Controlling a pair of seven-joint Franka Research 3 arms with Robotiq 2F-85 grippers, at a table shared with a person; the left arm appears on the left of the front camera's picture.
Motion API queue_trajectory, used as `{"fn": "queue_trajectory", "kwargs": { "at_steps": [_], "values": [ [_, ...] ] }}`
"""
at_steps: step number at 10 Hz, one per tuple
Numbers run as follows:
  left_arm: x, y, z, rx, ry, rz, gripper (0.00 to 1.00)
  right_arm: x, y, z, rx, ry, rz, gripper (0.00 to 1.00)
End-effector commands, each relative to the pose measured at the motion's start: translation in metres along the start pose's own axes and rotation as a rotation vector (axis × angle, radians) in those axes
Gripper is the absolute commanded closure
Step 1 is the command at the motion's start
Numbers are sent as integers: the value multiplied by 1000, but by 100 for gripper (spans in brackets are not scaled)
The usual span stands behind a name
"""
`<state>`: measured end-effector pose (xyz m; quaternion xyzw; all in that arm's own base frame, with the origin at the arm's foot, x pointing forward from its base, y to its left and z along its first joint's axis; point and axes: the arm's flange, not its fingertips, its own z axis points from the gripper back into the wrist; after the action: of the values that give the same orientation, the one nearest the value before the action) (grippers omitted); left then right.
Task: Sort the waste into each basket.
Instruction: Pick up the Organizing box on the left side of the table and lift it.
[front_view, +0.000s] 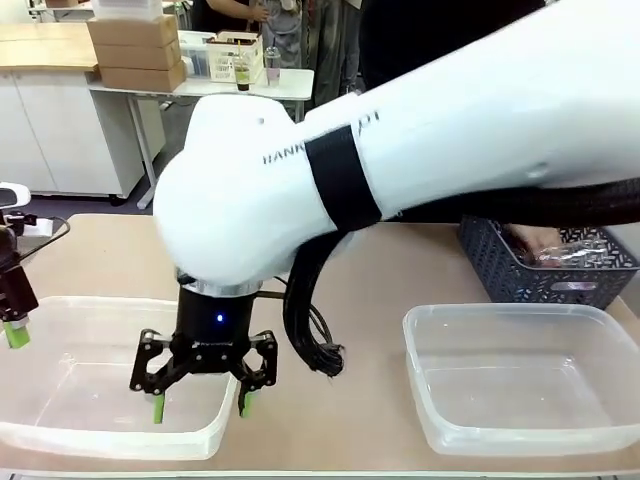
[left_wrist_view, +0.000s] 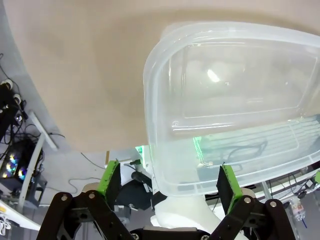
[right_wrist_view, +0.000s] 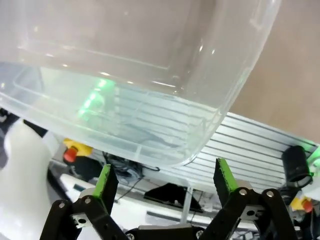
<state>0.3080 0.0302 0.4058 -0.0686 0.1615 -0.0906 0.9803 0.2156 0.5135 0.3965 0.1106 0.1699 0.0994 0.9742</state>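
Beige worktop (front_view: 400, 270) runs across the front view, with cardboard boxes (front_view: 135, 50) stacked on a white table in the room behind at 11 o'clock. Much of the far side is hidden by the right arm (front_view: 450, 130), which crosses from 3 o'clock towards 7 o'clock.

One clear basket (front_view: 100, 437) sits at 7 o'clock, cut off by the picture's left edge. The other clear basket (front_view: 500, 311) sits at 5 o'clock, cut off at the right edge. A dark lattice basket (front_view: 500, 275) stands at 3 o'clock, partly behind the arm. Crinkled clear plastic (front_view: 575, 255) glints inside it, too blurred to tell whether it is a bottle.

The right hand (front_view: 201, 406) hangs at the 3 o'clock wall of the 7 o'clock basket. Its fingers are spread wide and grip nothing; both are above the wall and outside. A black cable loop (front_view: 310, 320) droops beside it over the bare strip of worktop between the two baskets.

The left hand (front_view: 14, 325) is mostly cut off at 9 o'clock, showing one green pad. Its own wrist view shows the fingers (left_wrist_view: 111, 180) well apart and free, with a clear basket rim (left_wrist_view: 160, 100) beyond them.
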Motion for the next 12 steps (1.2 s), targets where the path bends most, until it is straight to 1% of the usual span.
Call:
{"fn": "queue_trajectory", "kwargs": {
  "at_steps": [1, 2, 3, 4, 5, 6, 7, 9, 10, 12],
  "values": [
    [0, -1, 0, 1, 2, -2, 0, -4, 3, -7, -33, -9, 23, 0],
    [0, 0, 0, 0, 0, 0, 0, -3, 7, -5, -71, -100, -79, 0],
    [3, -1, -2, 39, 4, -8, 0, 3, 12, -10, -57, -198, -153, 0],
    [4, -2, -12, 62, 30, 0, 0, 8, 10, -13, -85, -264, -221, 0],
    [3, -3, -21, 41, 58, -14, 0, 11, 9, -14, -96, -351, -273, 0],
    [-1, 0, -52, 33, 105, -29, 0, 27, 2, -18, -191, -385, -349, 0],
    [-2, 0, -53, 36, 103, -27, 0, 27, 2, -17, -197, -388, -350, 0],
    [-3, -2, -82, 55, 134, -21, 0, 31, -3, -13, -231, -453, -405, 0],
    [-4, -4, -97, 50, 162, -10, 0, 31, -4, -13, -222, -433, -398, 0],
    [-8, -5, -99, 56, 152, 3, 0, 31, 4, -18, -210, -351, -372, 0]
  ]
}}
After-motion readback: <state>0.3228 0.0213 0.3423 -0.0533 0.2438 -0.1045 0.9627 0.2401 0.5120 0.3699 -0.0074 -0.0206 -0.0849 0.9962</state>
